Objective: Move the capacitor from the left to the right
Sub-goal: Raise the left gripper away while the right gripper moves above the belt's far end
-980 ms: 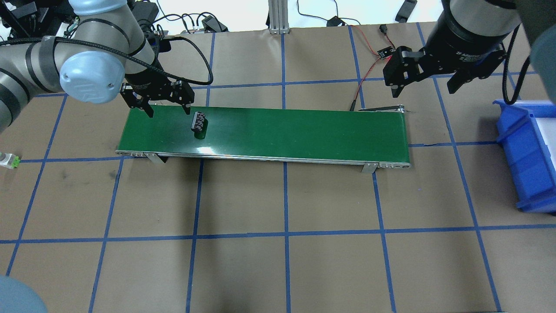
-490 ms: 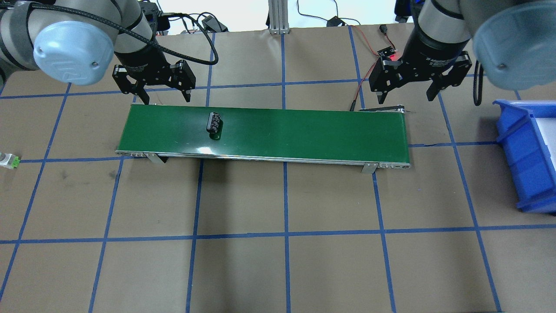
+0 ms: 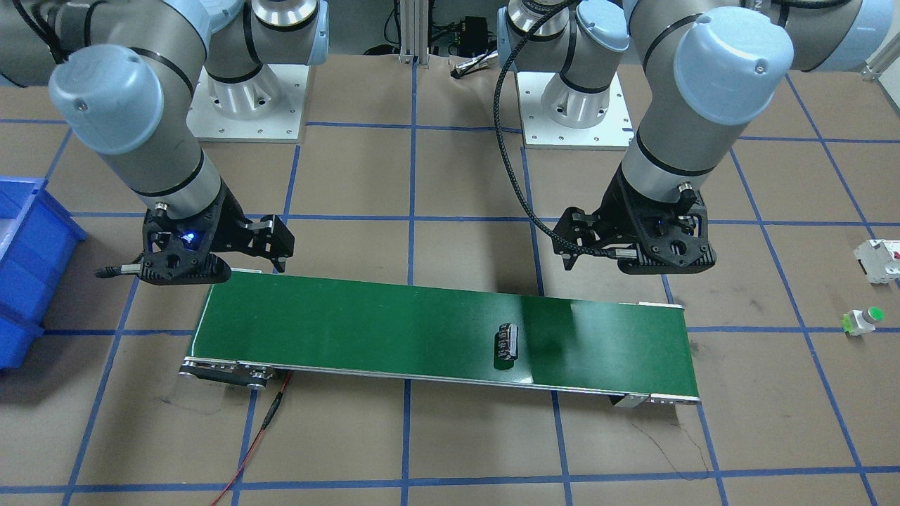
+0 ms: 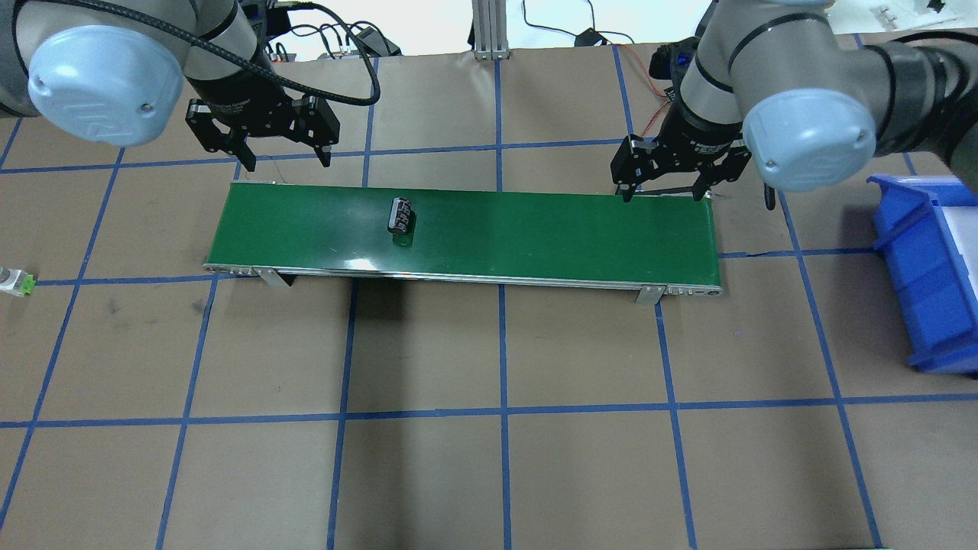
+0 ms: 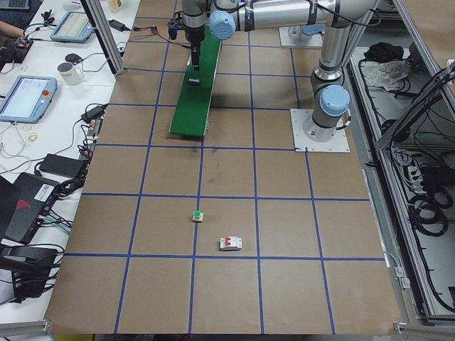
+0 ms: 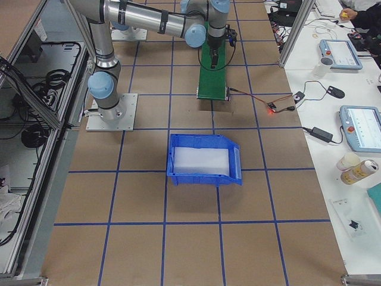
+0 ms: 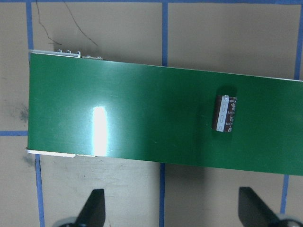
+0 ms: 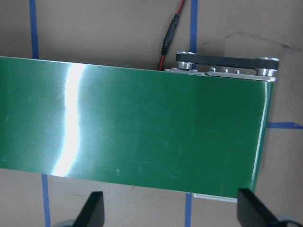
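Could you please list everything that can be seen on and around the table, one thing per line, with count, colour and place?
paper-covered table: one, brown with a blue tape grid, under everything.
long flat conveyor belt: one, green, across the table's middle.
small striped cylindrical capacitor: one, brown-black, lying on the belt's left half.
plastic bin: one, blue, at the table's right end.
boxy block with red mark: one, white, beyond the belt's left end.
small button with green cap: one, white, near the block.
thin wire: one, red, at the belt's right end.
left gripper: one, black, open, by the belt's left end.
right gripper: one, black, open, over the belt's right end.
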Tool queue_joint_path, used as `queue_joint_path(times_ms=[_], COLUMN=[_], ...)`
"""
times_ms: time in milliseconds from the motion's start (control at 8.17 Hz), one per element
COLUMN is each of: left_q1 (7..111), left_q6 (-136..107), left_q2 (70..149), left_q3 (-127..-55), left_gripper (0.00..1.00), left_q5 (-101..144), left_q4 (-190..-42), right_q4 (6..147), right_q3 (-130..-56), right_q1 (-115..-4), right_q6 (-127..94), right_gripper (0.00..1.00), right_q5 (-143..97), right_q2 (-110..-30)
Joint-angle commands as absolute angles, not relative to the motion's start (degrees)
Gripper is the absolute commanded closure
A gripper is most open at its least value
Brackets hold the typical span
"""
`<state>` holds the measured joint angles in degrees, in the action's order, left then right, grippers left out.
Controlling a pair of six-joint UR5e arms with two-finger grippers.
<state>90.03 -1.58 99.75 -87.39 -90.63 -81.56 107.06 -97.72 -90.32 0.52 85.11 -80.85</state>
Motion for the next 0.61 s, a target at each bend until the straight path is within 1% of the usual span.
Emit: queue_joint_path(times_ms=[0, 245, 490], left_q1=[90.00, 90.00, 90.00], left_q6=[-1.14, -1.14, 1.73], left_q2=[98.71, 98.70, 98.96], left_q3=[-87.36, -87.36, -87.54], left_gripper=[0.00, 0.00, 0.00], left_q5=[-90.70, -90.70, -90.70], left_q4=[-81.12, -81.04, -81.12], right_q4=[117.30, 119.00, 119.00], right_q3=[-102.56, -102.66, -101.87], right_q1=[-90.26, -89.91, -90.00], right_q6=[2.62, 3.61, 2.37], right_gripper=[0.00, 0.00, 0.00], right_q5=[79.28, 79.89, 79.19], right_q2=[-78.06, -74.90, -74.62])
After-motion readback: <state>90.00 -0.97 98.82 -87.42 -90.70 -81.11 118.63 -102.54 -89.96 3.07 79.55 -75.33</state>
